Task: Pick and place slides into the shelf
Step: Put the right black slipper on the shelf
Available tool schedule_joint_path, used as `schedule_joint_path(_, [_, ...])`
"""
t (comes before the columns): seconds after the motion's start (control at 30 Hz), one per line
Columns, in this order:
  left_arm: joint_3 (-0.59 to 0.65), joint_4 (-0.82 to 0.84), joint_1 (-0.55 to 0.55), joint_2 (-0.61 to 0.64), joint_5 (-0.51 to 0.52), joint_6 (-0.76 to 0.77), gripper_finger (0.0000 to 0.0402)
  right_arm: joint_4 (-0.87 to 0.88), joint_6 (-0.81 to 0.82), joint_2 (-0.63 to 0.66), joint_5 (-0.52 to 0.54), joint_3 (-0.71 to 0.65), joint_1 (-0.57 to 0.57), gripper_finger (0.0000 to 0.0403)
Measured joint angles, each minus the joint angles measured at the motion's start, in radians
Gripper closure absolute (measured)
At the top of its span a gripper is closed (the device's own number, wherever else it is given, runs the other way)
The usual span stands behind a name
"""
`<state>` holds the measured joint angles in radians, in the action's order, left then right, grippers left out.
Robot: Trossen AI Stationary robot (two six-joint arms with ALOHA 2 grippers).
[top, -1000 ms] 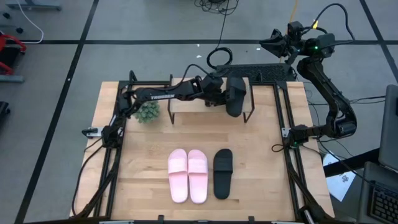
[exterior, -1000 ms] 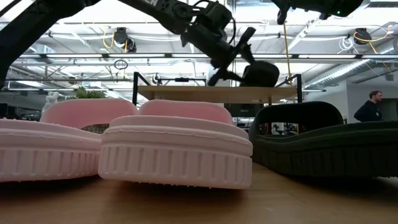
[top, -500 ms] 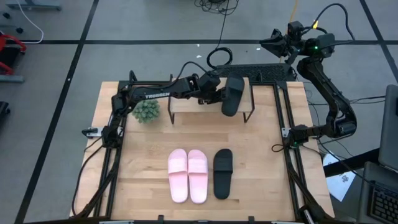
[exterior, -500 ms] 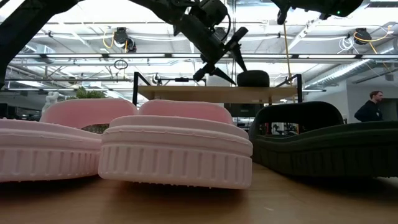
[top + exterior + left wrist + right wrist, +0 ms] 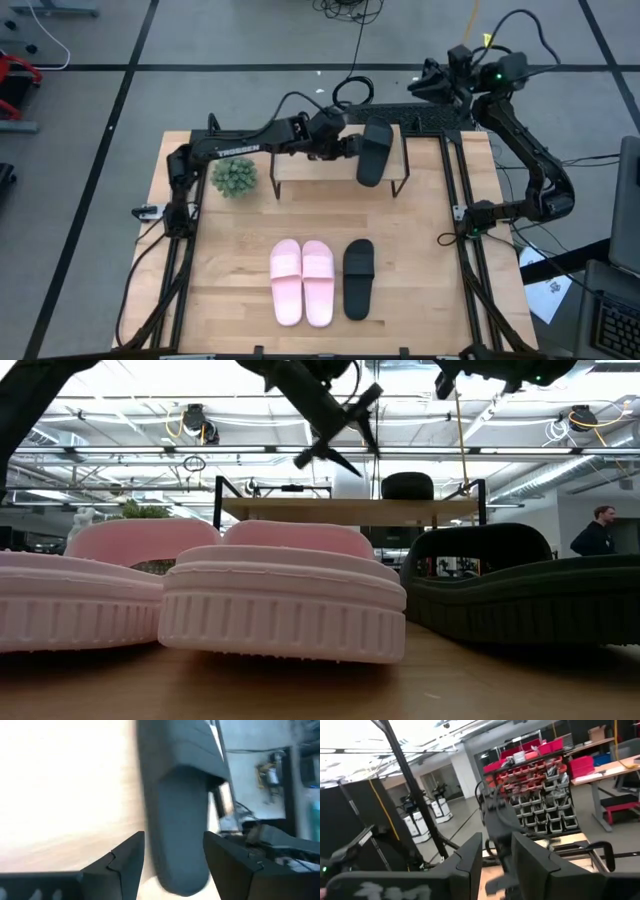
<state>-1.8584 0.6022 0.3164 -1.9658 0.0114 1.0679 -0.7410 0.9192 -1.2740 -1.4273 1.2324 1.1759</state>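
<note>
On top of the shelf (image 5: 300,171), toward its right end, one black slide (image 5: 372,154) is lying flat on the plank, and it's looking released: the left gripper (image 5: 350,146) is hanging just beside it, fingers spread and holding nothing. From the left wrist view that slide (image 5: 177,815) is sitting out ahead of the parted fingers (image 5: 127,862), clear of both. From table height the left gripper (image 5: 345,430) is hovering above the plank with the slide (image 5: 407,486) resting off to one side.

Down at the near part of the table (image 5: 420,290), three are waiting: the pink pair (image 5: 302,282) side by side, the other black slide (image 5: 359,278) just beside them.

So the step in hand, I'd say, is clearing away from the placed slide. Doing it well is going to mean lifting straight off without clipping the strap or nudging it toward the edge, then swinging across toward the waiting three.

Pose now: the left arm is reaching long across the back of the table, past the small potted plant (image 5: 233,177), wrist over the plank. The right gripper (image 5: 428,84) is moving high beyond the table's far right corner, fingers slightly parted, nothing in them.
</note>
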Motion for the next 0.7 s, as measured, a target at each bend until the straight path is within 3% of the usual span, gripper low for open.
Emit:
schedule_joint_path(0.17, [-0.001, 0.047, 0.0, 0.021, 0.057, -0.019, 0.02, 0.013, -0.023, 0.0, -0.006, 0.0, -0.027, 0.031])
schedule_joint_path(0.5, [0.0, -0.058, -0.014, -0.023, 0.015, 0.006, 0.0199, 0.013, -0.023, 0.0, 0.014, 0.0, -0.058, 0.031])
schedule_joint_path(0.7, [0.0, -0.038, -0.015, -0.032, 0.016, 0.013, 0.0199, 0.013, -0.023, 0.0, 0.015, 0.0, -0.059, 0.031])
